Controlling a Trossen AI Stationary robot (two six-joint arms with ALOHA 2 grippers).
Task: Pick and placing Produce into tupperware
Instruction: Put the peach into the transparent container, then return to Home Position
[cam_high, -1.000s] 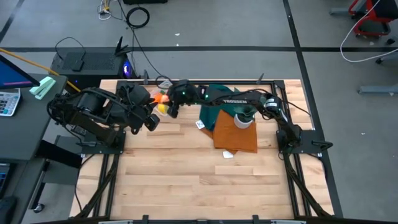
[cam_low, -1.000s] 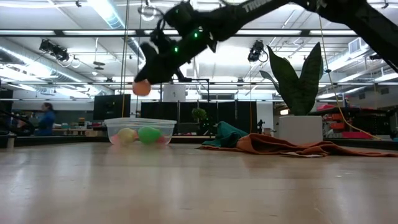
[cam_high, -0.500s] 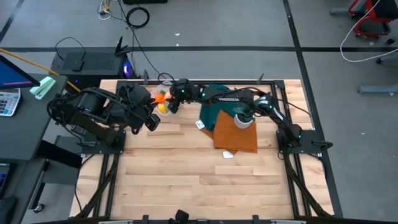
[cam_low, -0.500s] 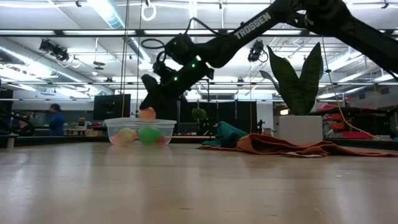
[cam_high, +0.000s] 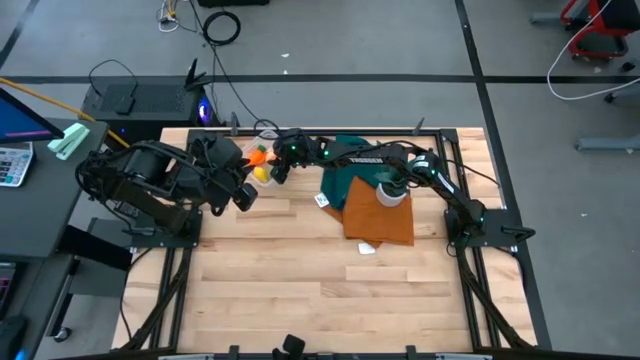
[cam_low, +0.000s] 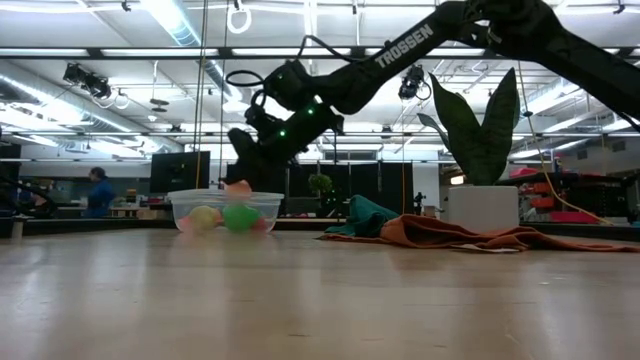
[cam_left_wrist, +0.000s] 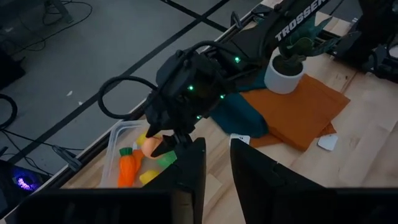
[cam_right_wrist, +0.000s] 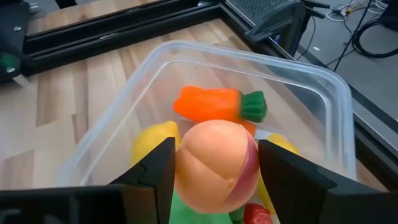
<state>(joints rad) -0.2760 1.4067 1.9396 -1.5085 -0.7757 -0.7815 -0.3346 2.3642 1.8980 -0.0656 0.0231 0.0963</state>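
1. Your right gripper (cam_right_wrist: 214, 180) is low over the tupperware (cam_right_wrist: 323, 93), at the far left of the table (cam_high: 300, 270).
2. Its fingers (cam_right_wrist: 152, 171) are clamped on the peach (cam_right_wrist: 214, 165), which sits inside the rim.
3. Under it you see a carrot (cam_right_wrist: 214, 104), yellow pieces (cam_right_wrist: 152, 140), a green piece (cam_low: 238, 217) and a red berry (cam_right_wrist: 256, 214).
4. Your left gripper (cam_left_wrist: 214, 165) waits high above the table, fingers apart.
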